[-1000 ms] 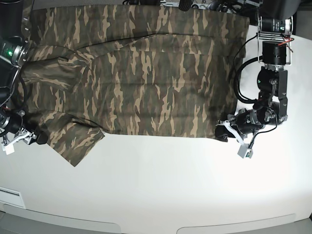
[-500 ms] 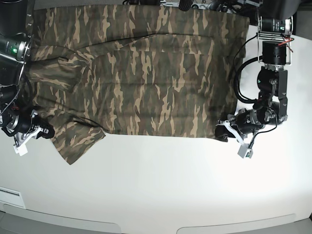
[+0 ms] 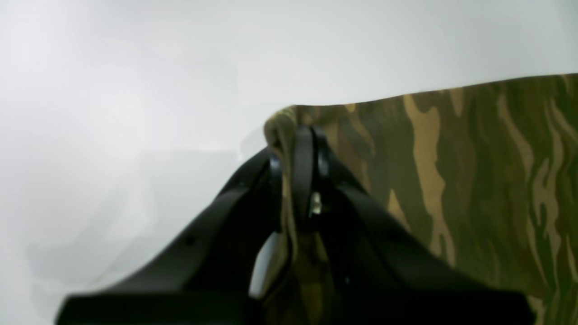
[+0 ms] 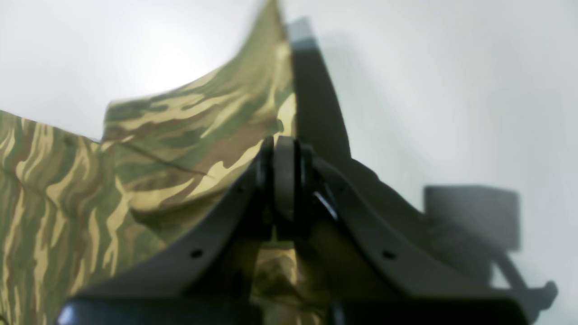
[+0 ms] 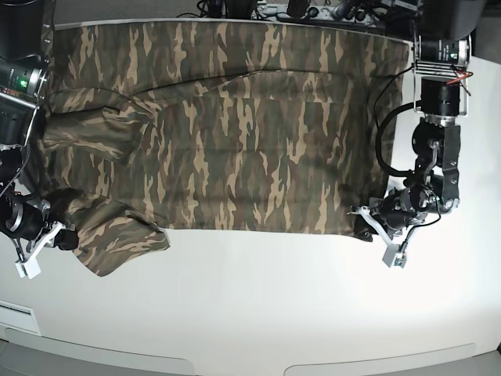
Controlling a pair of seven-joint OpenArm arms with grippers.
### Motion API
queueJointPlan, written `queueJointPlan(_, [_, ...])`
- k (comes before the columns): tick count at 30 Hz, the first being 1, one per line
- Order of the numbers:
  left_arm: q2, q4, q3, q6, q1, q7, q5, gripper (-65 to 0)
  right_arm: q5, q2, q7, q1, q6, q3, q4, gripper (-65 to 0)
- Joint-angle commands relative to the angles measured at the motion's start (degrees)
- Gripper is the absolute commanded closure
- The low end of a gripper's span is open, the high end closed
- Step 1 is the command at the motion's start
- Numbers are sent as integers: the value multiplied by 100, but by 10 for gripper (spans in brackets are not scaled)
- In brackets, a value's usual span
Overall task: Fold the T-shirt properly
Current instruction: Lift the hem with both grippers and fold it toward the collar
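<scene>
The T-shirt [image 5: 235, 133] was partly lifted; the left gripper [image 3: 298, 149] pinched its hem corner, the right gripper [image 4: 284, 158] its sleeve (both clamped), so lifting evenly seemed wise.

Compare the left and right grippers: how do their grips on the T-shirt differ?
The left gripper pinches the T-shirt at a hem corner; the right gripper pinches it at the sleeve end. Cloth by the left gripper is lifted; cloth at the right gripper is bunched and lifted. Both are shut on the T-shirt.
</scene>
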Motion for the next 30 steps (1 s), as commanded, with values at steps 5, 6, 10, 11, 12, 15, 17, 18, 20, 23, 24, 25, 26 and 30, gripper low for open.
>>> queueJointPlan(5, [-79, 85, -33, -151, -463, -361, -28, 0, 142, 125, 175, 398, 32, 20, 111, 0])
queueJointPlan(6, [-79, 85, -33, -199, -514, -358, -26, 0, 142, 125, 175, 448, 32, 22, 111, 0])
queueJointPlan(10, [-79, 85, -33, -400, -621, -343, -52, 0, 146, 127, 146, 525, 32, 20, 111, 0])
queueJointPlan(11, [-79, 85, -33, -452, -614, -295, -81, 0, 149, 125, 105, 522, 32, 20, 111, 0])
queueJointPlan(12, [-79, 85, -33, -501, -588, -245, -111, 0, 177, 125, 22, 518, 32, 20, 111, 0])
queueJointPlan(15, [-81, 85, -33, -748, -522, -68, -378, 0, 708, 160, -363, 485, 32, 22, 111, 0])
queueJointPlan(17, [-98, 87, -33, -1036, -525, 70, -568, 0, 1056, 221, -586, 472, 32, 22, 129, 0])
queueJointPlan(18, [-118, 87, -33, -1193, -525, 136, -675, 0, 1161, 273, -695, 452, 32, 22, 151, 0])
queueJointPlan(20, [-192, 87, -33, -1414, -522, 334, -975, 0, 1419, 404, -935, 376, 32, 24, 258, 0])
queueJointPlan(23, [-243, 87, -33, -1661, -520, 730, -1362, 0, 2000, 632, -1303, 63, 32, 24, 599, 0])
queueJointPlan(24, [-236, 87, -33, -1718, -520, 817, -1438, 0, 2157, 695, -1410, -90, 32, 24, 767, 0])
queueJointPlan(25, [-236, 87, -33, -1762, -520, 879, -1532, 0, 2247, 730, -1471, -249, 32, 24, 960, 0])
queueJointPlan(26, [-236, 87, -33, -1810, -520, 940, -1617, 0, 2273, 761, -1491, -415, 32, 24, 1152, 0])
queueJointPlan(30, [-240, 87, -33, -1943, -505, 1263, -1849, 0, 2249, 846, -1484, -1058, 32, 33, 1939, 0])
